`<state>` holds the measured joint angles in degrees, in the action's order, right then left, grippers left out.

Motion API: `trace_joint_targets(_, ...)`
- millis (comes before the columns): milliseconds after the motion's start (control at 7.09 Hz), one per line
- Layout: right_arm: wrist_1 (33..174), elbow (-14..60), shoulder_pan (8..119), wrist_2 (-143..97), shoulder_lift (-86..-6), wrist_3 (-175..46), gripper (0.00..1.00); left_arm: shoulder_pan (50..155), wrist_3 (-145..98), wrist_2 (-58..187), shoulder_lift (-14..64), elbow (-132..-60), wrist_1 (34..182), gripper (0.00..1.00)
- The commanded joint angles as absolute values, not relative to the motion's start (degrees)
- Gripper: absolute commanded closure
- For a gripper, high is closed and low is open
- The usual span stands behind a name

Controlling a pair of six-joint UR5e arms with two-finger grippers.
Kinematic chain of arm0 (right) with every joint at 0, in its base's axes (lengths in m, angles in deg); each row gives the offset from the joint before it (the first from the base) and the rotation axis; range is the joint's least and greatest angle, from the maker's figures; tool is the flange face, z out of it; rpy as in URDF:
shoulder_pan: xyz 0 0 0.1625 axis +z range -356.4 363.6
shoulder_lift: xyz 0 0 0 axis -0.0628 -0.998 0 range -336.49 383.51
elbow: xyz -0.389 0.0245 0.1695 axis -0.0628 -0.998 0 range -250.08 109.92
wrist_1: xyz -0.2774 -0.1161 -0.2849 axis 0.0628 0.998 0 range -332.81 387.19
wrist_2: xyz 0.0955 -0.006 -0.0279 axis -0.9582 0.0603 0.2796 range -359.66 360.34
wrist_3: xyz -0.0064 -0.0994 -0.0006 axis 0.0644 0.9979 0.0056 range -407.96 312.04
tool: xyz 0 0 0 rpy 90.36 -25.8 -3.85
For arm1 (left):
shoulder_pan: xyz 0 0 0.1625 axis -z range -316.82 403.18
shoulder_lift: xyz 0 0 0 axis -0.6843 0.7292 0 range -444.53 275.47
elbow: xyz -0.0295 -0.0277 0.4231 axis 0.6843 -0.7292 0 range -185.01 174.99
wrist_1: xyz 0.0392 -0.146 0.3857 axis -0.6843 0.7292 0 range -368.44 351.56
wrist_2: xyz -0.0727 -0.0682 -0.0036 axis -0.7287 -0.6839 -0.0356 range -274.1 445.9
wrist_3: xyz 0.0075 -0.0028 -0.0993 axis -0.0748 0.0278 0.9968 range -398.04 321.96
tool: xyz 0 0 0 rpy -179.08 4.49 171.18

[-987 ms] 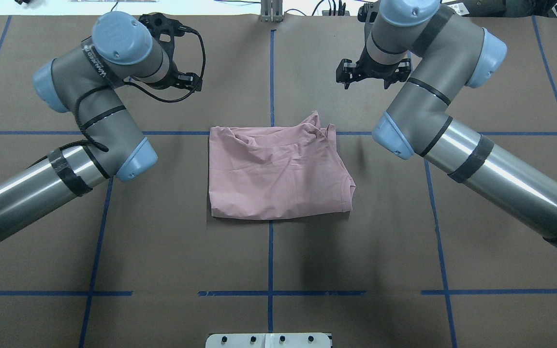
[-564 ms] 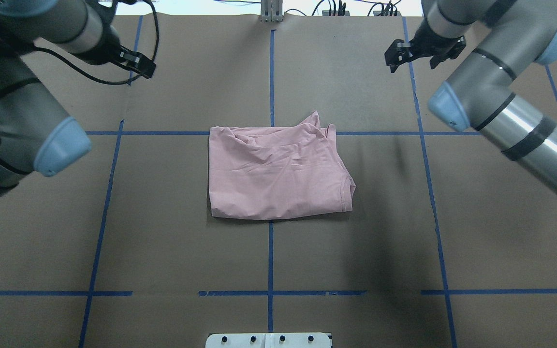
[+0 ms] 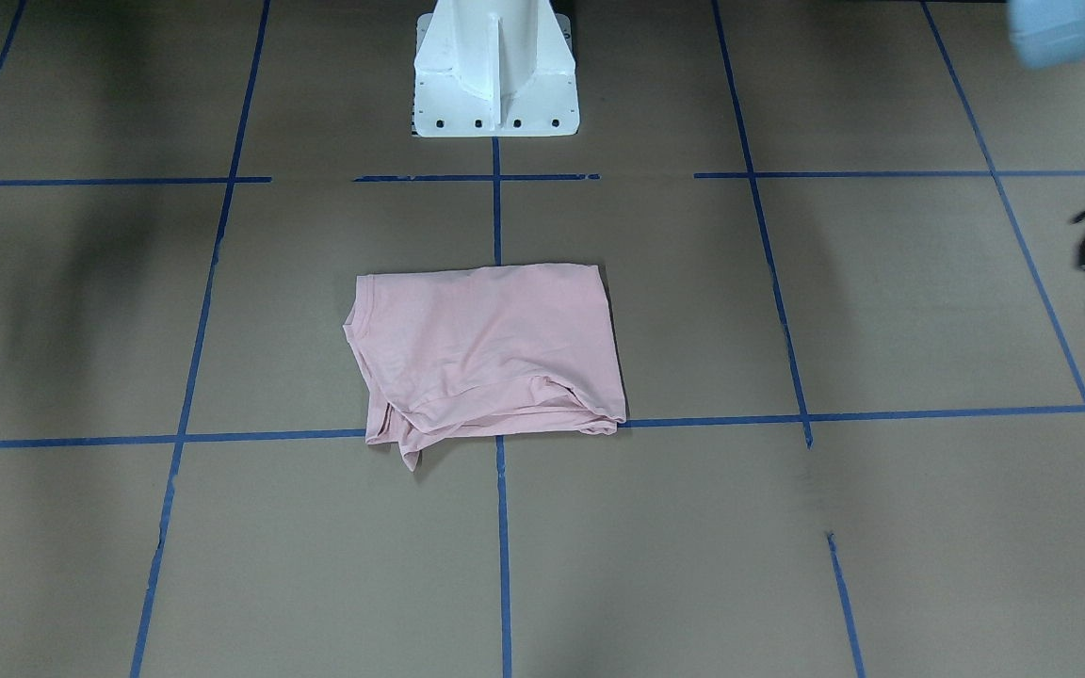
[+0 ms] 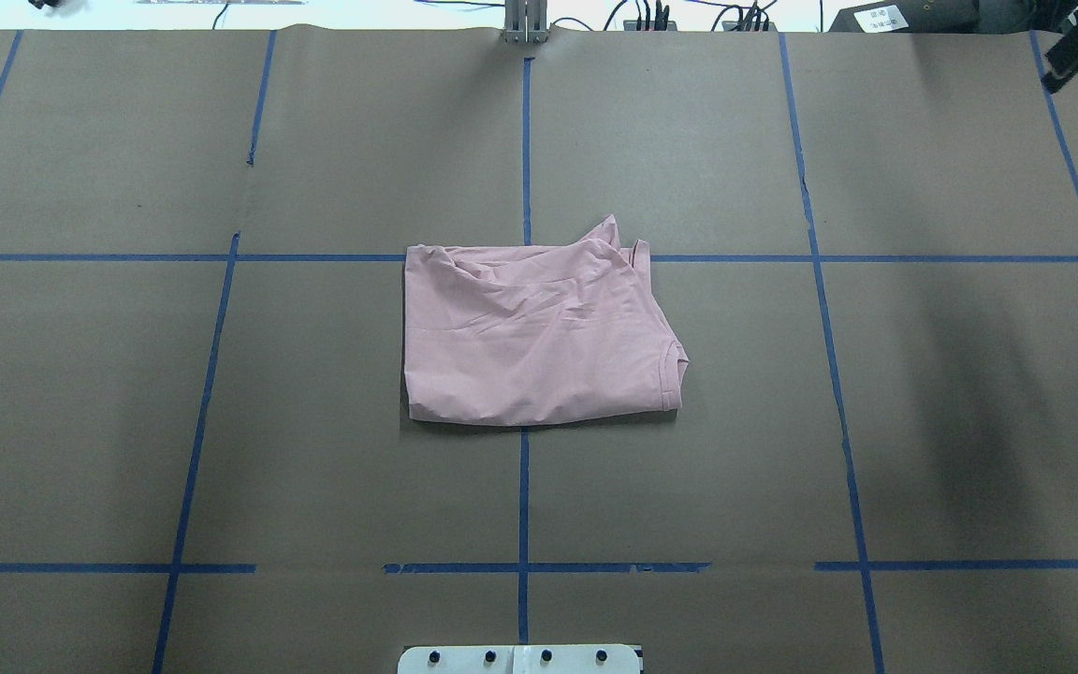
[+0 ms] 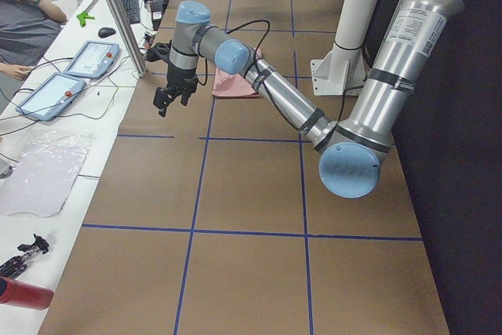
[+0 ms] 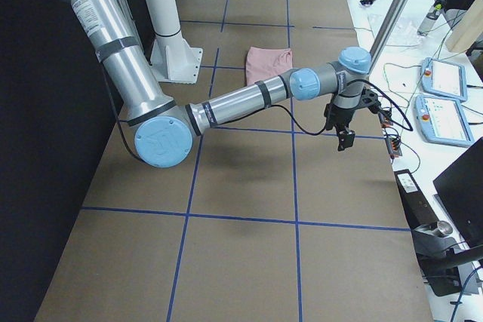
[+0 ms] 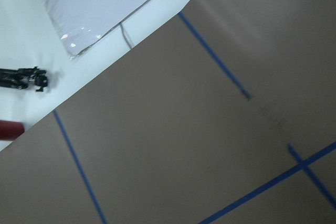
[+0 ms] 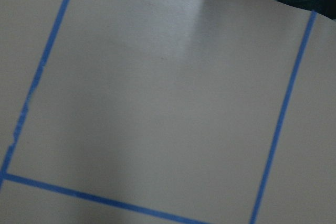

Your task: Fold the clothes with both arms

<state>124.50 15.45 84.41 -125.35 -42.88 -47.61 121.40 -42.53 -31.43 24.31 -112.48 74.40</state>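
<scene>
The pale pink T-shirt (image 4: 539,346) lies folded into a rough rectangle in the middle of the paper-covered desk (image 4: 221,421). It sits across the central blue tape line (image 4: 524,496), with a stitched hem at the right edge and a rumpled flap along the far edge. Nothing touches it. The left arm (image 5: 274,96) reaches to the far left of the desk, its left fingers (image 5: 169,100) hanging above the paper. The right arm (image 6: 241,103) stretches to the far right, and its right fingers (image 6: 343,137) likewise hang above the paper. Both pairs are open.
</scene>
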Motion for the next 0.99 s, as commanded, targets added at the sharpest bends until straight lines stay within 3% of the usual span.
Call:
trace_joint_targets(0,120.7,16.2,88.4,-124.6,-56.3,-43.2,0.0,127.0,-45.0,-36.3,17.1,-104.7,75.2,0.0)
trace_joint_targets(282,113.3,16.2,89.1,-132.4,-63.9,-44.8,0.0,134.2,-45.2,-43.1,15.1,-98.4,77.0,0.0)
trace_joint_targets(564,113.5,19.8,90.1,-134.3,-68.0,-45.5,0.0,134.9,-49.3,-49.8,6.4,-98.3,79.4,0.0)
trace_joint_targets(846,113.5,20.1,93.1,-133.9,-68.9,-45.2,0.0,135.5,-49.4,-50.2,2.5,-100.1,79.5,0.0)
